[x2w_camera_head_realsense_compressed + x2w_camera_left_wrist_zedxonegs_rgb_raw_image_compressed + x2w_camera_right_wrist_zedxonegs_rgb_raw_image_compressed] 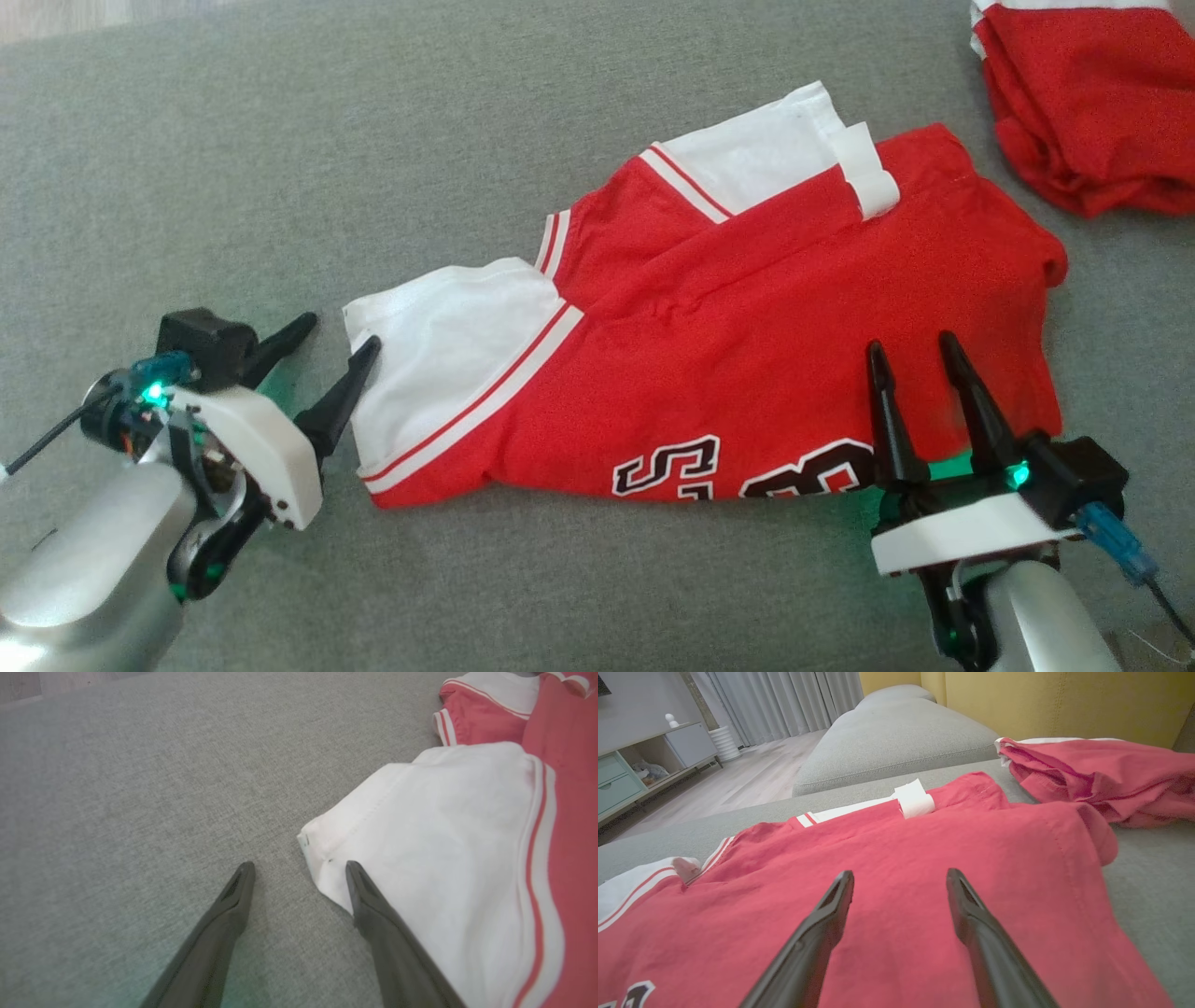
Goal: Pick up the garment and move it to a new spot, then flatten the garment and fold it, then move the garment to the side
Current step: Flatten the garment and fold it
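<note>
Garment (pixel 728 373) long axis runs left-right between both grippers: left gripper (pixel 341 336) spread empty at white sleeve edge, right gripper (pixel 915 350) spread empty over red hem.

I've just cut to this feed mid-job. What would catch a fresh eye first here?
The red jersey lies rumpled and half-folded across the grey sofa cushion, with black lettering peeking out at its near edge. Both grippers are open: the left gripper at the corner of its white panel, the right gripper over the red body. A second red cloth lump lies apart, far right.
</note>
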Controlling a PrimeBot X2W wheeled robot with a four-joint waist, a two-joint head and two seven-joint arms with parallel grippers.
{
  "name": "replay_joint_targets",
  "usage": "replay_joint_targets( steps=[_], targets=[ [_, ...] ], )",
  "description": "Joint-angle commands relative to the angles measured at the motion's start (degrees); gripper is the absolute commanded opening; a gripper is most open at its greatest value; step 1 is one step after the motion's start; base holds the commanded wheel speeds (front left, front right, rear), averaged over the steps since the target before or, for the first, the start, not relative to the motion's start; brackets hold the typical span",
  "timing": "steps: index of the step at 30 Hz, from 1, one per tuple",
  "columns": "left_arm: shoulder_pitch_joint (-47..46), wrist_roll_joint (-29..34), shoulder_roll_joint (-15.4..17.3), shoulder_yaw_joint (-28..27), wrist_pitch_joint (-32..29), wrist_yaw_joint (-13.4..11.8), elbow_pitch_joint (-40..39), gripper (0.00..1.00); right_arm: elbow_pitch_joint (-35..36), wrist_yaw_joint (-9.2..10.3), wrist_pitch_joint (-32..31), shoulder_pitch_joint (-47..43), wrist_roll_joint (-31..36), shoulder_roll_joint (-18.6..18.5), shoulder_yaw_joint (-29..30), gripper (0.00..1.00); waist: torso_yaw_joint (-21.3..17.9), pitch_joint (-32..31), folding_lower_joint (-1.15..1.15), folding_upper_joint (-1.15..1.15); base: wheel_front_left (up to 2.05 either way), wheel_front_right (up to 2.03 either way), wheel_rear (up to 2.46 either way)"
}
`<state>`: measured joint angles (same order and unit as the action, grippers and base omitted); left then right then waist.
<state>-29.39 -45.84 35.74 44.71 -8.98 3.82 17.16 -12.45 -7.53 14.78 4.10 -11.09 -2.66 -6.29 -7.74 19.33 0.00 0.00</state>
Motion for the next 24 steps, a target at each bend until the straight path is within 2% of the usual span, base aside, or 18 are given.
replay_joint_targets(
  steps=[1, 13, 14, 16, 24],
  targets=[
    [-0.43, 0.50, 2.59, -1.80, 0.28, -0.44, -1.01, 1.00, 1.79, 0.04, 0.22, 0.96, 0.03, -0.21, -1.19, 1.00, 0.16, 0.12, 0.00, 0.00, 0.00, 0.00, 0.00],
    [-3.24, 1.68, 0.03, -1.07, 2.13, -0.09, 2.49, 1.00, 1.53, 0.04, 0.22, 1.89, 0.66, -0.21, -1.72, 1.00, -0.97, 0.62, 0.00, 0.00, 0.00, 0.00, 0.00],
    [-3.32, 1.74, -0.02, -0.96, 2.23, 0.04, 2.80, 0.74, 1.54, 0.04, 0.22, 1.82, 0.66, -0.21, -1.68, 1.00, -1.15, 0.59, 0.00, 0.00, 0.00, 0.00, 0.00],
    [-3.45, 1.86, -0.06, -0.80, 2.52, 0.21, 3.30, 0.02, 1.55, 0.04, 0.22, 1.65, 0.66, -0.21, -1.56, 1.00, -1.43, 0.54, 0.00, 0.00, 0.00, 0.00, 0.00],
    [-5.34, 5.27, 1.71, -1.41, 7.59, -0.38, 2.55, 0.00, 1.25, 0.04, 0.22, 1.54, 1.52, -0.21, -1.86, 1.00, -1.42, -0.33, 0.00, 0.00, 0.00, 0.00, 0.00]
  ],
)
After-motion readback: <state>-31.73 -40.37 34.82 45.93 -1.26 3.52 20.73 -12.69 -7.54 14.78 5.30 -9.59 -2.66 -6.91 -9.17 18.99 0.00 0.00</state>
